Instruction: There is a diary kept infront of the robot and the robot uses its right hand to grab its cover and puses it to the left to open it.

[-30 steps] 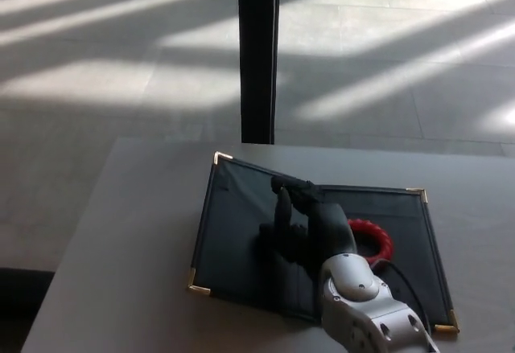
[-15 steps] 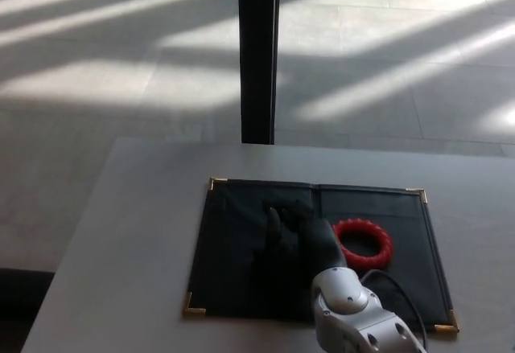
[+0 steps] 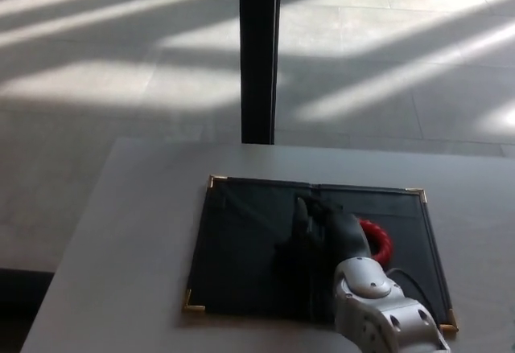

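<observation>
Presently, findings as follows.
Diary point(image 3: 249, 248): lies open and flat at lower centre of the frame on the table point(image 3: 121, 232), gold corners showing, left leaf down.
Right hand point(image 3: 326, 228): mine, over the spine area, holding nothing; fingers point(image 3: 302, 211) look extended, slightly apart.
Red ring point(image 3: 378, 239): on the right leaf, partly behind my hand.
Left hand: not seen.
Risk: withdrawing carelessly, my hand could drag the left leaf back over or knock the ring.
</observation>
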Controlling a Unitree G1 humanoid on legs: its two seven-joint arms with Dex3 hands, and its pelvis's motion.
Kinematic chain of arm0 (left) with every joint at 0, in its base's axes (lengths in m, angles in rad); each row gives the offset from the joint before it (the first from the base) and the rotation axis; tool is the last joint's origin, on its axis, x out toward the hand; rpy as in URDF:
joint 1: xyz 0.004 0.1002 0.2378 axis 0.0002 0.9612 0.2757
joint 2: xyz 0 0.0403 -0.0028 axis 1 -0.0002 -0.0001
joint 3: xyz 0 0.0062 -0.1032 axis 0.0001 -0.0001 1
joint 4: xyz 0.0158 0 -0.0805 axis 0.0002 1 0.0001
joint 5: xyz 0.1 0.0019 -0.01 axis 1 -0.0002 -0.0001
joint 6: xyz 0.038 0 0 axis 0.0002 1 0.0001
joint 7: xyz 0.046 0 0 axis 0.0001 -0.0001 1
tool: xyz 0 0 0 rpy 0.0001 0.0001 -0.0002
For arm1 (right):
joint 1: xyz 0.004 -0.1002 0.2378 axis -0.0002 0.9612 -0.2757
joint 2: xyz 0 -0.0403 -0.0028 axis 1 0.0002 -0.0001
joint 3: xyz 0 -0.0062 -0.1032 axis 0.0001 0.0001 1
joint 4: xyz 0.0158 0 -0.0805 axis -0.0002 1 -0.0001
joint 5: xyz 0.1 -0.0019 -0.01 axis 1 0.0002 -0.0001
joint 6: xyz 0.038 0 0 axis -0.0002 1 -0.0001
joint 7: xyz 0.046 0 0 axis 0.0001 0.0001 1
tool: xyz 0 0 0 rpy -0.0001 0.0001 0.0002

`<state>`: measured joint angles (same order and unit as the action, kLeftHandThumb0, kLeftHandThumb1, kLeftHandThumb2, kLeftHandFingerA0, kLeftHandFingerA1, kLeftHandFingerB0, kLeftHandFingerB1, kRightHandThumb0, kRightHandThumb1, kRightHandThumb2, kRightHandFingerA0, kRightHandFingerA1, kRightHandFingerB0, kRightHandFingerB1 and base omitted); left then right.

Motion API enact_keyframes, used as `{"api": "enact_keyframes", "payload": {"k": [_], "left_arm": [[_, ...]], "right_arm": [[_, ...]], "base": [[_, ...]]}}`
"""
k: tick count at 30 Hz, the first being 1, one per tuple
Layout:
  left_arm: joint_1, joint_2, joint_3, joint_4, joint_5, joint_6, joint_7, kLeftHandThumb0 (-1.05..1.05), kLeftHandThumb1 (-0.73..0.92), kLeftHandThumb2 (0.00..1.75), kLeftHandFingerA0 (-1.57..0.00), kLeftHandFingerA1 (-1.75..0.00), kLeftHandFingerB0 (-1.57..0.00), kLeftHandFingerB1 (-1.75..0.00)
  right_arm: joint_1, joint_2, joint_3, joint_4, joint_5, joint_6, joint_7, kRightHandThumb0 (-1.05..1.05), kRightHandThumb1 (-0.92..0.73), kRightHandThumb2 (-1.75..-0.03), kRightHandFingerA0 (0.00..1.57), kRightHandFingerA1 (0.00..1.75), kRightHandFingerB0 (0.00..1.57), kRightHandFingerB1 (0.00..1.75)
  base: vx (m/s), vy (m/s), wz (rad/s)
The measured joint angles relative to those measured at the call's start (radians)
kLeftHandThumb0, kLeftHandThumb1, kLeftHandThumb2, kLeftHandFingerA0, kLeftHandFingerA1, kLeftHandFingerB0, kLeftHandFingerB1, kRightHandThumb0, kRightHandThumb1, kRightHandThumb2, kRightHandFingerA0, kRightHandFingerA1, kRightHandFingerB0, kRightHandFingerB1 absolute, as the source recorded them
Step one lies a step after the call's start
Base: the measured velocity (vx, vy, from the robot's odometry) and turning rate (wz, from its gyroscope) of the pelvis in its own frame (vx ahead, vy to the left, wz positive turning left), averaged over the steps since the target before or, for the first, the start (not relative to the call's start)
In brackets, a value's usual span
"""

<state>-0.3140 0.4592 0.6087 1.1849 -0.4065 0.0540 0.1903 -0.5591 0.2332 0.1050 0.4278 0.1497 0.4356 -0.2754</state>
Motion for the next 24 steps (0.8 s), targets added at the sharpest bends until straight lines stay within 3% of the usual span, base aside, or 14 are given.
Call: {"api": "enact_keyframes", "payload": {"k": [1,8,9,10,11,12,16,17,19,22,24], "left_arm": [[0.002,0.0,0.001,0.0,0.0,0.0,0.0,-0.84,0.92,1.6,-0.49,-1.16,-0.12,-0.9],[0.016,-0.002,0.001,-0.001,-0.001,0.0,-0.002,-0.84,0.92,1.59,-0.47,-1.14,-0.11,-0.9],[0.019,-0.003,0.002,-0.001,-0.001,0.0,-0.002,-0.83,0.92,1.59,-0.51,-1.17,-0.13,-0.91],[0.021,-0.003,0.003,-0.001,-0.002,0.0,-0.003,-0.85,0.92,1.6,-0.53,-1.18,-0.14,-0.92],[0.024,-0.003,0.005,-0.001,-0.002,0.0,-0.003,-0.83,0.92,1.59,-0.51,-1.16,-0.16,-0.93],[0.029,-0.003,0.007,-0.001,-0.003,0.0,-0.003,-0.83,0.92,1.6,-0.52,-1.17,-0.2,-0.95],[0.042,-0.004,0.011,-0.002,-0.003,0.0,-0.005,-0.84,0.92,1.61,-0.58,-1.22,-0.22,-0.97],[0.046,-0.004,0.011,-0.002,-0.003,0.0,-0.005,-0.84,0.92,1.6,-0.53,-1.18,-0.14,-0.92],[0.054,-0.004,0.011,-0.002,-0.003,0.0,-0.005,-0.86,0.92,1.61,-0.66,-1.27,-0.33,-1.05],[0.055,-0.004,0.012,-0.002,-0.003,0.0,-0.005,-0.85,0.92,1.61,-0.67,-1.28,-0.34,-1.06],[0.055,-0.004,0.015,-0.002,-0.004,0.0,-0.005,-0.85,0.92,1.61,-0.47,-1.16,-0.21,-0.98]], "right_arm": [[-0.008,-0.001,-0.025,-0.015,0.013,0.01,-0.001,-0.76,-0.92,-0.7,0.47,0.56,0.3,0.4],[-0.132,-0.02,-0.188,-0.09,0.095,0.062,-0.003,-0.75,-0.92,-0.76,0.5,0.58,0.27,0.4],[-0.158,-0.022,-0.211,-0.1,0.107,0.069,-0.003,-0.72,-0.75,-1.1,0.46,0.64,0.28,0.54],[-0.179,-0.024,-0.234,-0.113,0.12,0.077,-0.003,-0.75,-0.78,-1.11,0.44,0.63,0.25,0.52],[-0.203,-0.029,-0.263,-0.126,0.134,0.085,-0.003,-0.76,-0.92,-0.75,0.46,0.55,0.29,0.41],[-0.233,-0.038,-0.301,-0.145,0.151,0.098,-0.003,-0.76,-0.92,-0.72,0.43,0.57,0.27,0.43],[-0.279,-0.086,-0.42,-0.243,0.209,0.145,-0.002,-0.78,-0.92,-0.74,0.45,0.56,0.28,0.42],[-0.277,-0.113,-0.446,-0.272,0.221,0.159,0.002,-0.76,-0.92,-0.75,0.45,0.54,0.28,0.4],[-0.251,-0.179,-0.499,-0.333,0.243,0.18,0.014,-0.73,-0.92,-0.72,0.4,0.55,0.29,0.42],[-0.184,-0.268,-0.587,-0.396,0.276,0.201,0.037,-0.75,-0.92,-0.72,0.37,0.54,0.25,0.41],[-0.133,-0.334,-0.661,-0.416,0.302,0.217,0.053,-0.74,-0.92,-0.71,0.43,0.57,0.31,0.43]], "base": [[0.0,0.0,0.0],[0.0,0.0,0.0],[0.0,0.0,0.0],[0.0,0.0,0.0],[0.0,0.0,0.0],[0.0,0.0,0.0],[0.0,0.0,0.02],[0.0,0.0,0.0],[0.0,0.0,0.0],[0.0,0.0,0.0],[0.0,0.0,0.0]]}}
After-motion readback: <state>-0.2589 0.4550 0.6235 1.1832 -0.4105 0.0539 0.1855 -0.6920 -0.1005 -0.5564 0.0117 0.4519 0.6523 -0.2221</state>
